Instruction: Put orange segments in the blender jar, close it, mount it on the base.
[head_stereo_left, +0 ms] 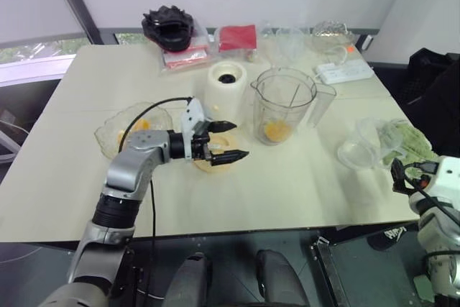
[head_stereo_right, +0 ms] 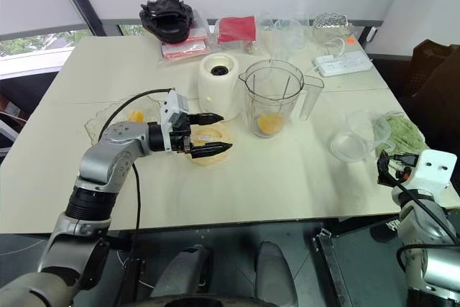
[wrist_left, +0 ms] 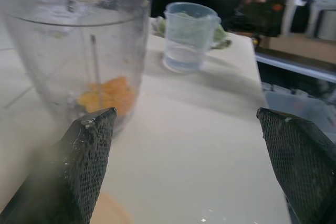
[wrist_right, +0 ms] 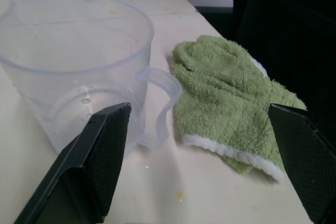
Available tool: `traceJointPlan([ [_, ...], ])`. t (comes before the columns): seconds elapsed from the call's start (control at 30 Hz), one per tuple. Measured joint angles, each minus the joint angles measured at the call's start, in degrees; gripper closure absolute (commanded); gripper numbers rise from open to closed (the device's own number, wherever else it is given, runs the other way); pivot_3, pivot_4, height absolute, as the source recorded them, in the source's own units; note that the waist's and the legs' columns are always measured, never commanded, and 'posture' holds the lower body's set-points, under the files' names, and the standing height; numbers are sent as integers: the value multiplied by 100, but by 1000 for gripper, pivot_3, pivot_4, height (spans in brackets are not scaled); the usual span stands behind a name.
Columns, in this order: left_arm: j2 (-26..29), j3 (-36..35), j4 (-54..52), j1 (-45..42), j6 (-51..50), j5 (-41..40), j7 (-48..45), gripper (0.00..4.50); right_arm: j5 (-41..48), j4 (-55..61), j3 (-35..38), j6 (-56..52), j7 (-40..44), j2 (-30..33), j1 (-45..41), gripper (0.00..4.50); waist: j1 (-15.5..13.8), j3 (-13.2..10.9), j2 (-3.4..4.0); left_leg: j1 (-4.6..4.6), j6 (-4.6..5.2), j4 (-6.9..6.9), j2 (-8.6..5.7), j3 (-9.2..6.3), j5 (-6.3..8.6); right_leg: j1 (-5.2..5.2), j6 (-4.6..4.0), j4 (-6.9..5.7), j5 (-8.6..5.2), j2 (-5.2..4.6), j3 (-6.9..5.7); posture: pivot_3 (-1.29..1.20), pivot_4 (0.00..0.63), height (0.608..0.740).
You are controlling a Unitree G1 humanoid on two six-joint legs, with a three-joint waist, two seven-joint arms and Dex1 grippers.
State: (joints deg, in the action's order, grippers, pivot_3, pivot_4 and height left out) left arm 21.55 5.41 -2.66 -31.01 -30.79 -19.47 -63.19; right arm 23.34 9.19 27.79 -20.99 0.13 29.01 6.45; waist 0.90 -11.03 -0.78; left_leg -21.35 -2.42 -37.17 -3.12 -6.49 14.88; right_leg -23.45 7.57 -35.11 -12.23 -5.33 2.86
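Nearest the head camera, the left gripper (head_stereo_left: 228,141) reaches rightward over the pale, matte table (head_stereo_left: 287,185), its two black mesh-textured fingers (wrist_left: 86,150) spread wide apart and holding nothing. Just beneath them lies the flat round cream-yellow lid (head_stereo_right: 208,145). Beside the gripper's tips stands the blender jar (head_stereo_left: 282,106), a tall clear plastic vessel with a side handle and pour spout, uncovered and resting on the table. Glossy orange segments (wrist_left: 107,94) sit heaped at its bottom. Just to the jar's left, apart from it, is the base (head_stereo_left: 228,85), a squat cream-white cylinder with a round black socket on top. On the far side of the left arm sits a shallow scalloped glass bowl (head_stereo_left: 118,131) with a few orange pieces in it.

At the table's right edge the right gripper (wrist_right: 210,166) also has its fingers well apart and empty, facing a translucent plastic measuring cup (wrist_right: 79,72) with a looped handle. Touching that handle lies a fluffy green terry cloth (wrist_right: 226,98) with a white hem. A white power strip (head_stereo_left: 345,71) lies near the far edge.
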Motion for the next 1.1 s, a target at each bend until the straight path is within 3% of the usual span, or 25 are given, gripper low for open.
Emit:
traceJointPlan([
  [1.1, 322, 236, -207, 103, 0, -246, 237, 55, -864, -2022, -37, 897, 205, -164, -1246, 212, 27, -2, 3, -1, 0, 4, 0, 0, 0, -3, 0, 2, -1, 0, 0, 0, 150, 740],
])
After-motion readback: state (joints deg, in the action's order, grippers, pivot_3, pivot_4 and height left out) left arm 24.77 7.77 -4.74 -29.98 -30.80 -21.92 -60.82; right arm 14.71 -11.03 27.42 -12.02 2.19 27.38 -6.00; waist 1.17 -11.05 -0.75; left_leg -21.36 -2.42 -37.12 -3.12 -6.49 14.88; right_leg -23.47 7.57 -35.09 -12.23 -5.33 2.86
